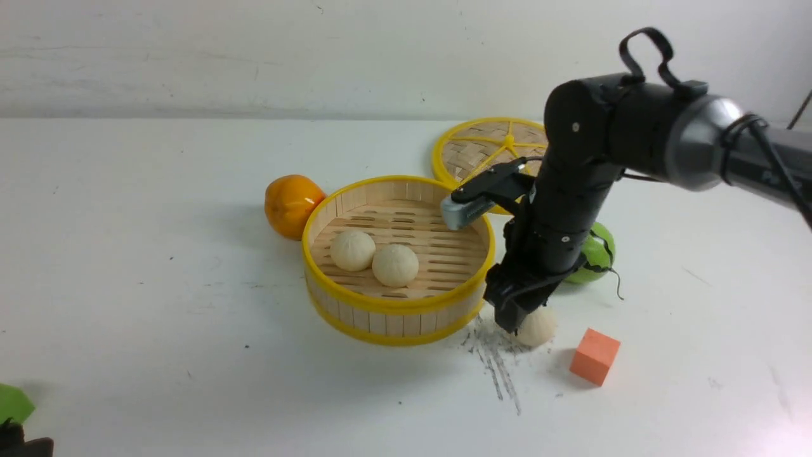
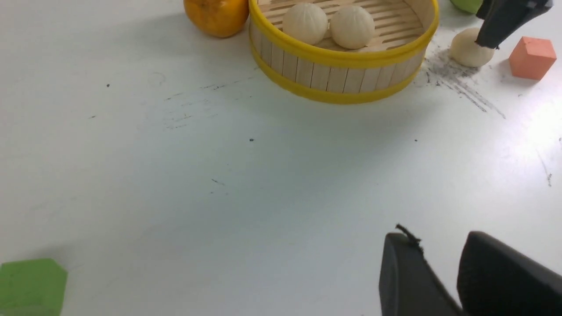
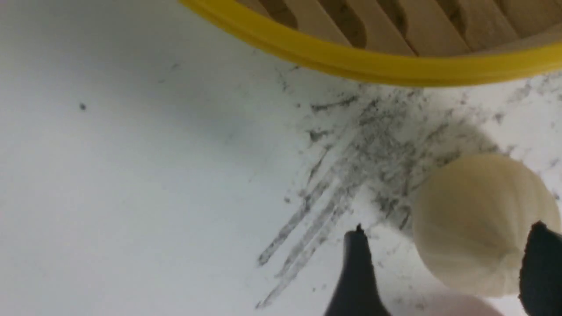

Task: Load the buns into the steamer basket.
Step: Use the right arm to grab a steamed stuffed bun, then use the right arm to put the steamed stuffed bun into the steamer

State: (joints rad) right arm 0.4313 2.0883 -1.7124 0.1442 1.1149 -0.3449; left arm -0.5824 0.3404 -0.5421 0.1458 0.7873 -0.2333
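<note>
The steamer basket [image 1: 393, 306] stands mid-table with two buns [image 1: 353, 250] [image 1: 395, 265] side by side on its slat floor. A third bun [image 1: 538, 327] lies on the table just right of the basket, on dark scuff marks. My right gripper [image 1: 517, 325] points down at it and is open. In the right wrist view this bun [image 3: 478, 215] sits between the spread fingers of the right gripper [image 3: 448, 228], nearer one finger, with bare table beside the other. My left gripper [image 2: 439, 237] hovers over bare table near the front left, its fingers apart with nothing between them.
An orange fruit [image 1: 292, 204] touches the basket's left side. The woven lid [image 1: 488, 149] lies flat behind the basket. A green striped ball [image 1: 599, 254] sits behind my right arm. An orange cube [image 1: 594, 355] lies right of the loose bun; a green block [image 1: 13, 403] sits at front left.
</note>
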